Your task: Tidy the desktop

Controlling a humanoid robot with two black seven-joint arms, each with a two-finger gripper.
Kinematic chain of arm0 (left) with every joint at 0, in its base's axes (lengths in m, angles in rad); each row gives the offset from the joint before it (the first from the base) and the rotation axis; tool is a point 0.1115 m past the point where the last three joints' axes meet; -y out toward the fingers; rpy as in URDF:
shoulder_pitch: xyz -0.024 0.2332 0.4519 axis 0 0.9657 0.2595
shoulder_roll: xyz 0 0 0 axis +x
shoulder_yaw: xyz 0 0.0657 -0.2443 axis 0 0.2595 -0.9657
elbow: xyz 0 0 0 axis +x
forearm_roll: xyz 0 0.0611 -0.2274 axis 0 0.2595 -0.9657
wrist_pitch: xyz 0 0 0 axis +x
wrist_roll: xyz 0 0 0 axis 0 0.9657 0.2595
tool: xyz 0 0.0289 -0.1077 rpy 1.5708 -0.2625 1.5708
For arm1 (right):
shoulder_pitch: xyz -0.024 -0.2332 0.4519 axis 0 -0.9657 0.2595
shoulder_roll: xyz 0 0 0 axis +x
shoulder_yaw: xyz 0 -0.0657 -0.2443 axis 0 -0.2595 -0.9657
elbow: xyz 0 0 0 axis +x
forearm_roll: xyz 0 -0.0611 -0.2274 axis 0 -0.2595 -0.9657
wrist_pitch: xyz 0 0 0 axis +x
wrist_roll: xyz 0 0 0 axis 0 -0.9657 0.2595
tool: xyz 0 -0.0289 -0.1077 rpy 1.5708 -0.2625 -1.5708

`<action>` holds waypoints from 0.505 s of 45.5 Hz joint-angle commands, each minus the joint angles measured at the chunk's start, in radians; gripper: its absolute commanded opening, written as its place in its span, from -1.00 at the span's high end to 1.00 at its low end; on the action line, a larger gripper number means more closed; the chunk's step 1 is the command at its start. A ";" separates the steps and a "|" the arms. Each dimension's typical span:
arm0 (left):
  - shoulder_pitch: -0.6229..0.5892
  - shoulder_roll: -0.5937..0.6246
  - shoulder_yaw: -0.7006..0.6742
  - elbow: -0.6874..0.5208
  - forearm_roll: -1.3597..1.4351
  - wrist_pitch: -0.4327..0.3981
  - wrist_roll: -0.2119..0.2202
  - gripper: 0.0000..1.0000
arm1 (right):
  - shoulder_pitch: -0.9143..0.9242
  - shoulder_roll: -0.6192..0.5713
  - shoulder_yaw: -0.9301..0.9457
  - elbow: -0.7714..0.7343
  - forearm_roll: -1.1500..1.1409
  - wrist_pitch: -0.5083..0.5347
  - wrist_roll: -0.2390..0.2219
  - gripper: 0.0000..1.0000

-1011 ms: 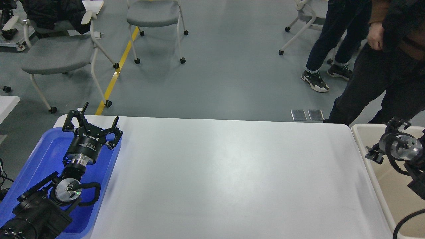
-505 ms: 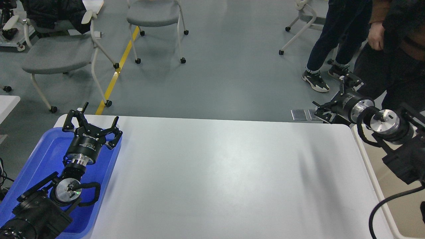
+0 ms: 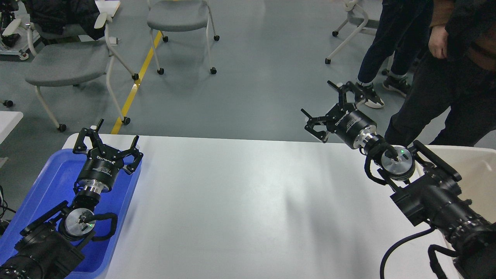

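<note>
The desktop (image 3: 248, 201) is a large white tabletop with rounded corners, and nothing lies on its bare surface. My left gripper (image 3: 106, 141) is open and empty, held over the far end of the blue tray (image 3: 46, 182) at the table's left side. My right gripper (image 3: 335, 108) is open and empty, held above the table's far right edge, its fingers spread and pointing away from me.
A beige bin (image 3: 478, 170) stands at the table's right end, partly behind my right arm. Two people (image 3: 445, 77) stand beyond the far right corner. Grey wheeled chairs (image 3: 66, 62) stand on the floor beyond the far edge.
My right arm has swung from over the beige bin leftward and away from me to above the table's far right edge. The left arm has not moved.
</note>
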 commanded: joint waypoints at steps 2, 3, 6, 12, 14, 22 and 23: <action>0.000 0.000 0.000 0.000 0.000 0.000 0.000 -1.00 | -0.114 0.069 0.008 -0.037 -0.002 0.114 0.021 -1.00; 0.000 0.000 0.000 0.000 0.000 0.000 0.000 -1.00 | -0.120 0.069 0.008 -0.037 -0.002 0.112 0.022 -1.00; 0.000 0.000 0.000 0.000 0.000 0.000 0.000 -1.00 | -0.131 0.070 0.006 -0.039 -0.002 0.111 0.022 -1.00; 0.000 0.000 0.000 0.000 0.000 0.000 0.000 -1.00 | -0.134 0.073 0.008 -0.037 -0.002 0.112 0.022 -1.00; 0.000 0.000 0.001 0.001 0.000 0.000 0.000 -1.00 | -0.134 0.073 0.008 -0.037 -0.002 0.112 0.022 -1.00; 0.000 0.000 0.000 0.001 0.000 0.000 0.000 -1.00 | -0.138 0.073 0.008 -0.037 -0.002 0.112 0.022 -1.00; 0.000 0.000 0.000 0.000 0.000 0.000 0.000 -1.00 | -0.138 0.073 0.008 -0.037 -0.002 0.111 0.022 -1.00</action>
